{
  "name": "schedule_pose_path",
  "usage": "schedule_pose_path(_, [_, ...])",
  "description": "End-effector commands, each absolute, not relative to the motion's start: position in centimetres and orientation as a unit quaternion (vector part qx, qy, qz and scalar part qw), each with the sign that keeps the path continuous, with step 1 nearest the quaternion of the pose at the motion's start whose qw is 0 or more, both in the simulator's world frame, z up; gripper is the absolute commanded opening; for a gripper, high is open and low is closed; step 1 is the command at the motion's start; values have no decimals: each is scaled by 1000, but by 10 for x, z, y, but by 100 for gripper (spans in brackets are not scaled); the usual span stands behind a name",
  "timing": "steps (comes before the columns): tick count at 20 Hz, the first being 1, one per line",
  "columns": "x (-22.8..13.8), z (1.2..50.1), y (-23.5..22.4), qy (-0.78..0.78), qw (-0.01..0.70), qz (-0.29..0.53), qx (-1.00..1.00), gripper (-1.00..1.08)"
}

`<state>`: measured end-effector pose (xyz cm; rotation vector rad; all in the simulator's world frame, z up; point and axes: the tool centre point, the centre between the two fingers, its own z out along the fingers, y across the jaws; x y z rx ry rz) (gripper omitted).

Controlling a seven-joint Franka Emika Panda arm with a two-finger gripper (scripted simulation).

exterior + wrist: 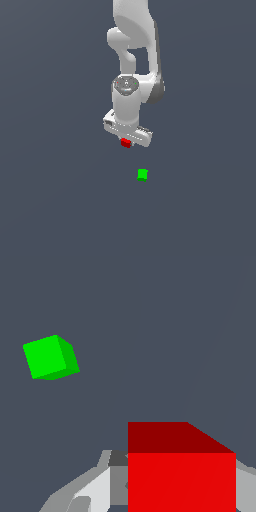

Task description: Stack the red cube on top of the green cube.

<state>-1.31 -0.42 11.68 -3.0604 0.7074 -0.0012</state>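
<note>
The red cube [125, 143] sits between the fingers of my white gripper [126, 142], just under the hand. In the wrist view the red cube [181, 476] fills the lower part of the picture, with a grey finger [92, 490] against one side and the other finger at the opposite edge. The gripper [170, 493] is shut on it. The green cube [142, 174] lies on the dark floor, a little toward the exterior view's right of the gripper and nearer the camera, apart from it. The green cube also shows in the wrist view [49, 357].
The white arm [132, 45] rises from the gripper to the exterior view's top edge. The floor [60, 200] is plain dark grey, with no other objects in view.
</note>
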Motion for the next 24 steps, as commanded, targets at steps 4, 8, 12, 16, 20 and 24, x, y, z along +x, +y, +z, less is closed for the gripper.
schedule_pose_path(4, [-12,118,-4,225,0,0,-974,-100])
schedule_pose_path(8, [-7,115,-1,225,0,0,-974,-100])
schedule_pose_path(12, [3,110,6,225,0,0,-974,-100])
schedule_pose_path(16, [18,103,15,225,0,0,-974,-100])
schedule_pose_path(20, [36,94,26,225,0,0,-974,-100])
schedule_pose_path(24, [57,84,38,225,0,0,-974,-100])
